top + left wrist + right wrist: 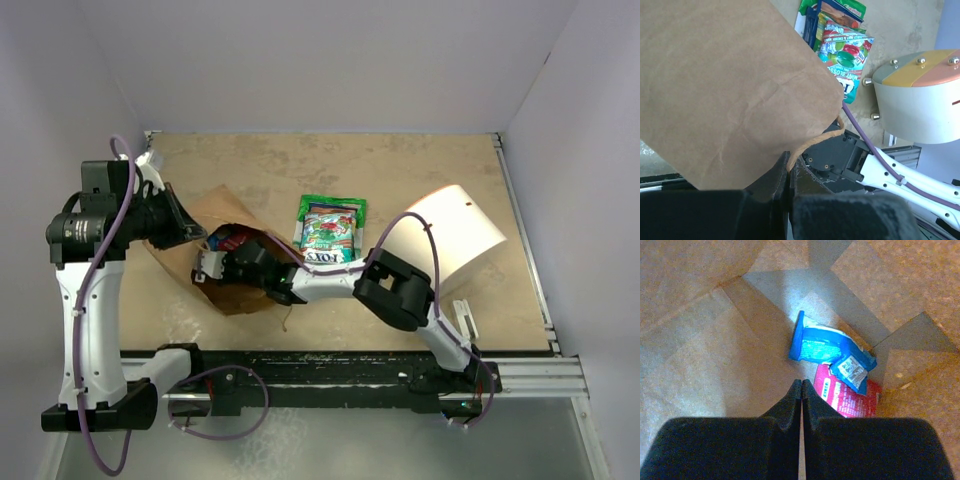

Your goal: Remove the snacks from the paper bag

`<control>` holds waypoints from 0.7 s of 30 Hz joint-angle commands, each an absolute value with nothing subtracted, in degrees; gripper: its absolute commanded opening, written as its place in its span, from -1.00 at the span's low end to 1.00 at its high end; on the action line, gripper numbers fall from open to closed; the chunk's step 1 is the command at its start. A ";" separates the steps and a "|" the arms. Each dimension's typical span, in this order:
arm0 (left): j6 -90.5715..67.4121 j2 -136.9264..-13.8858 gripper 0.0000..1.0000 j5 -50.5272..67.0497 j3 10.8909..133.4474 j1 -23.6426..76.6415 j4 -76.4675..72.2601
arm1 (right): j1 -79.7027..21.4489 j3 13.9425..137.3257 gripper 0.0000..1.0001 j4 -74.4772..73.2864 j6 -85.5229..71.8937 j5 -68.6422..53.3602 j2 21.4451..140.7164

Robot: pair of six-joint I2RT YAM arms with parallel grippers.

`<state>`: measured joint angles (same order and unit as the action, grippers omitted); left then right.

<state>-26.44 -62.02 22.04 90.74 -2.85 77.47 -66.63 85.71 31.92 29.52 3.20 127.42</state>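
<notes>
The brown paper bag (232,290) lies on its side at the table's left, mouth toward the right. My left gripper (183,226) is shut on the bag's twisted handle (812,142), with the bag's wall (725,85) filling the left wrist view. My right gripper (213,262) reaches into the bag's mouth. Inside, its jaws (801,383) are shut with nothing between them. Just beyond the tips lie a blue snack packet (820,346) and, under it, a red-pink one (852,399). Green snacks (331,231) lie stacked on the table outside the bag.
A white cylindrical container (455,235) lies on its side at the right, behind my right arm's elbow (395,290). The same cylinder (920,100) shows in the left wrist view beside the green packets (842,47). Walls close the table at left, back and right.
</notes>
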 commanded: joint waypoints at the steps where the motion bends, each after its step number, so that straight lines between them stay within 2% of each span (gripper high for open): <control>1: -26.81 -61.44 -1.00 23.90 90.02 -2.76 73.86 | -66.63 87.31 -0.94 33.79 27.07 3.82 126.49; 5: -25.38 -61.56 -1.00 29.85 89.96 -2.72 72.24 | -66.67 93.64 -0.12 33.46 25.77 5.02 131.25; 9: -24.56 -61.75 -1.00 35.10 89.29 -2.68 72.11 | -66.71 100.23 0.37 35.23 21.98 7.51 136.61; 14: -24.76 -61.16 -1.00 39.55 87.24 -2.64 71.99 | -66.71 107.98 0.76 35.28 21.27 10.62 143.43; 18: -25.14 -59.97 -1.00 40.46 85.77 -2.69 72.41 | -66.59 115.89 0.94 31.35 20.14 14.10 148.96; 21: -24.45 -59.75 -1.00 38.68 86.32 -2.73 74.22 | -65.92 122.30 0.99 26.77 18.31 17.82 152.51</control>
